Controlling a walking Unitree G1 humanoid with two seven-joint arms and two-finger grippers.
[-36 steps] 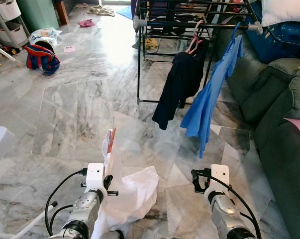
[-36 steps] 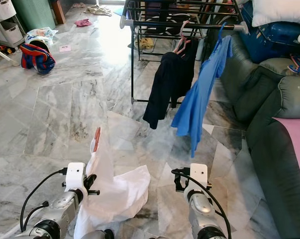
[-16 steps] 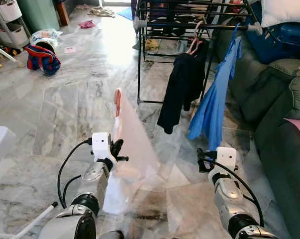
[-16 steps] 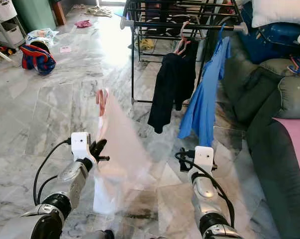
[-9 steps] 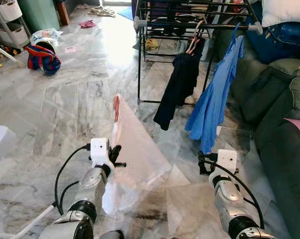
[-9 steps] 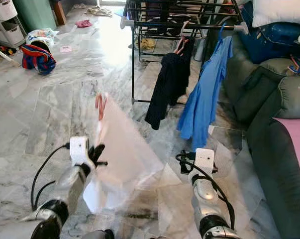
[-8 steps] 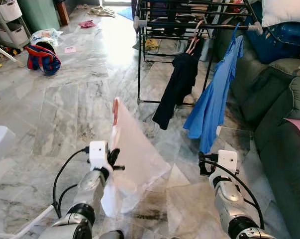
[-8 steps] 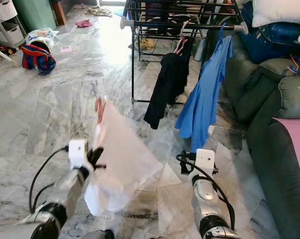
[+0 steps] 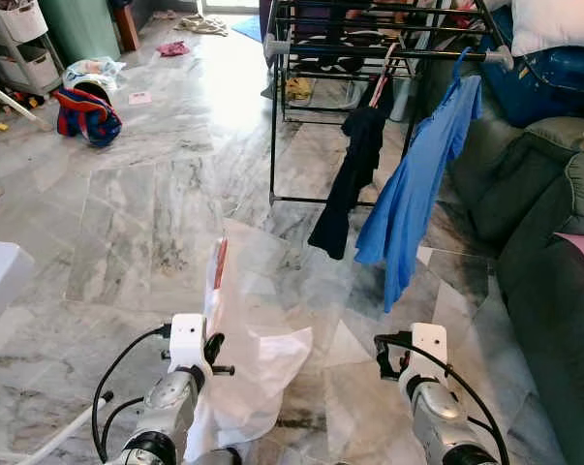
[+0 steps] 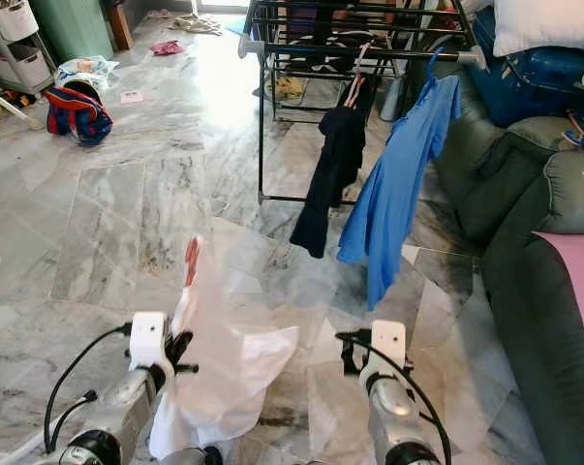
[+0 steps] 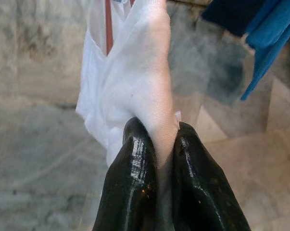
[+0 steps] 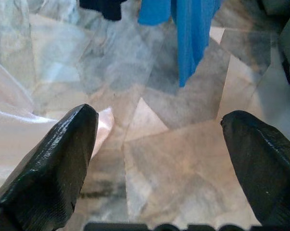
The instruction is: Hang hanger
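My left gripper (image 9: 212, 351) is low in front of me, shut on a fold of a white garment (image 9: 258, 334) that sits on a pink hanger (image 9: 219, 262). In the left wrist view the black fingers (image 11: 135, 159) pinch the white cloth (image 11: 145, 82), and the hanger's red strip (image 11: 107, 29) shows above. The garment droops toward the marble floor. My right gripper (image 12: 157, 144) is open and holds nothing, low at the right (image 9: 393, 354). Ahead stands a black drying rack (image 9: 272, 116) with a black garment (image 9: 354, 174) and a blue shirt (image 9: 413, 194) hung on its front rail.
A dark green sofa (image 9: 553, 252) runs along the right, with a blue bag (image 9: 563, 68) behind it. A red-and-blue bag (image 9: 83, 111) and loose clothes lie on the floor at the far left. White shelves (image 9: 25, 48) stand at the top left.
My left arm has come down from its raised pose, and the white garment has dropped and settled lower. The black garment and blue shirt on the rack have swung slightly.
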